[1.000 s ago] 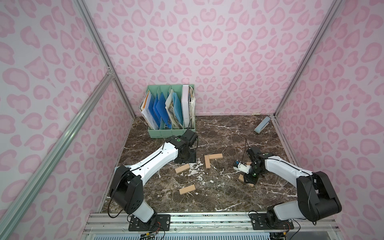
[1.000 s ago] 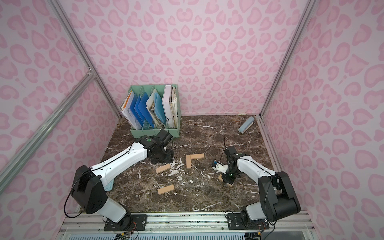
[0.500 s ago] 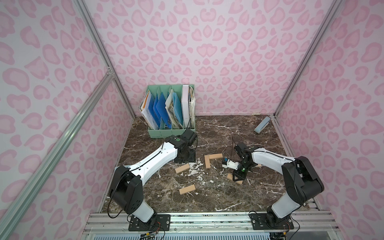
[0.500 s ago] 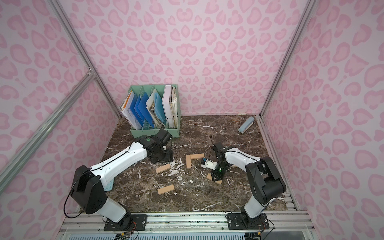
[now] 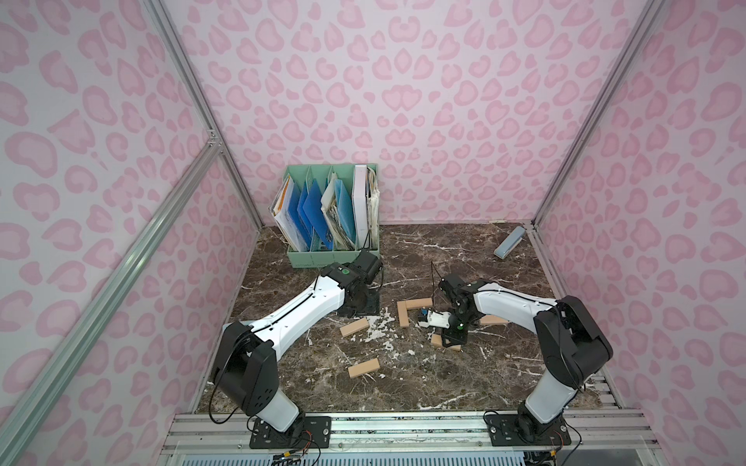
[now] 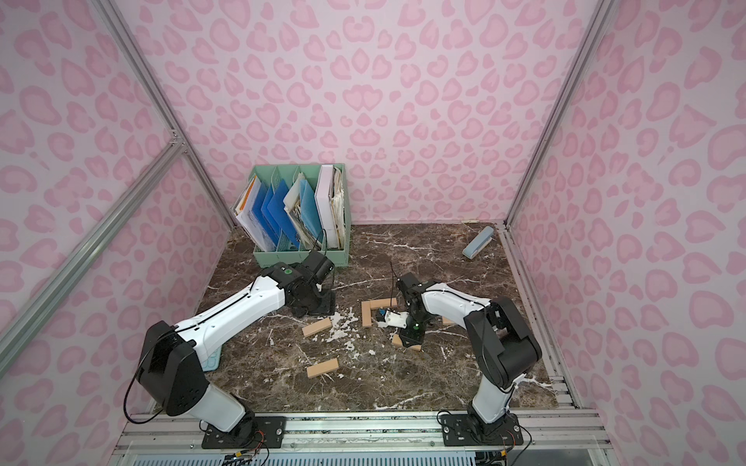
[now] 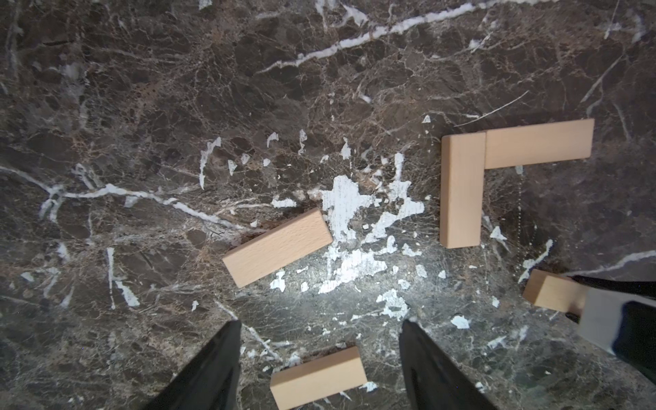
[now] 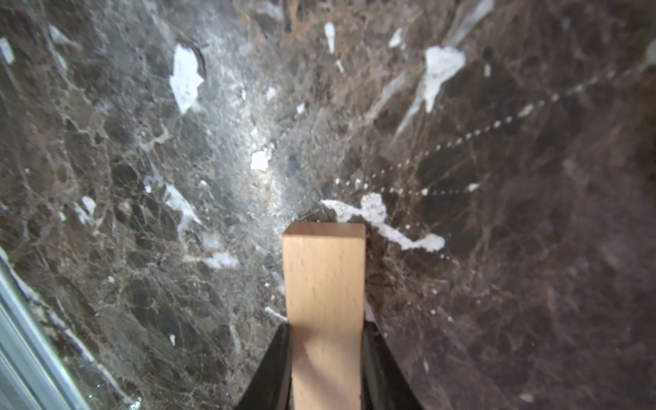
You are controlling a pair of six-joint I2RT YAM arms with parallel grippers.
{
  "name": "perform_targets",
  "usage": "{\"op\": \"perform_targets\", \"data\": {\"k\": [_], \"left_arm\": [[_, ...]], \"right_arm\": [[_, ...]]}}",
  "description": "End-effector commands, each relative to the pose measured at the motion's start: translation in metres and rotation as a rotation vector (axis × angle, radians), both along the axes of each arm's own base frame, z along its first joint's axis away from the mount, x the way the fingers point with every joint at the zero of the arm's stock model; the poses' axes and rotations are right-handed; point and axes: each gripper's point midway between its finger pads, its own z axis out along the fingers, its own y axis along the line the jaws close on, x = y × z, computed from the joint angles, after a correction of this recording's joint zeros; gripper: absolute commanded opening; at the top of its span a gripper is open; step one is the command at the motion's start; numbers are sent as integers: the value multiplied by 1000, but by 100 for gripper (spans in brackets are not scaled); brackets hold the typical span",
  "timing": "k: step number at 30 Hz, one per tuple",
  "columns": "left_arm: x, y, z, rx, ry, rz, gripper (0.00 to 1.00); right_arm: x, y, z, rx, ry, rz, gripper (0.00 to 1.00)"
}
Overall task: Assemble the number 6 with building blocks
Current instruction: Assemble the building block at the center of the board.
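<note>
Right gripper (image 8: 326, 332): clamped tight on a plank (image 8: 324, 277), just beside the L-corner (image 5: 403, 315)!
Left gripper (image 7: 321, 323): fingers spread wide, near the L-corner.
Loose plank (image 7: 278, 246): lying flat, near the L-corner.

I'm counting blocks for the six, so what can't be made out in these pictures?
One block: top right view, mostly covered by the right arm.
Held block: right wrist view, rear end cut by the frame edge.
Left hand: top views, hidden under its own wrist.
</note>
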Motion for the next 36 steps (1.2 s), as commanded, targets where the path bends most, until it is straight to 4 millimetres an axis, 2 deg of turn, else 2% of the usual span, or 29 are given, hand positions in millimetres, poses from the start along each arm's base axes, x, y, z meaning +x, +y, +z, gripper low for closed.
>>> {"op": "perform_targets", "data": {"k": [1,15,29,36], "left_arm": [[-4,6,1,21,-1,1,74],[-17,21,-2,35,-2,18,74],[-23,26,0,25,-15,28,74],[-27,31,0,27,-19,38,74]], "right_arm": [[9,0,-11,-50,-53,60,11],[29,18,-21,-96,-137,181,18],[37,41,-27,-88,-150,219,33],[32,42,-28,-78,-147,208,36]]}}
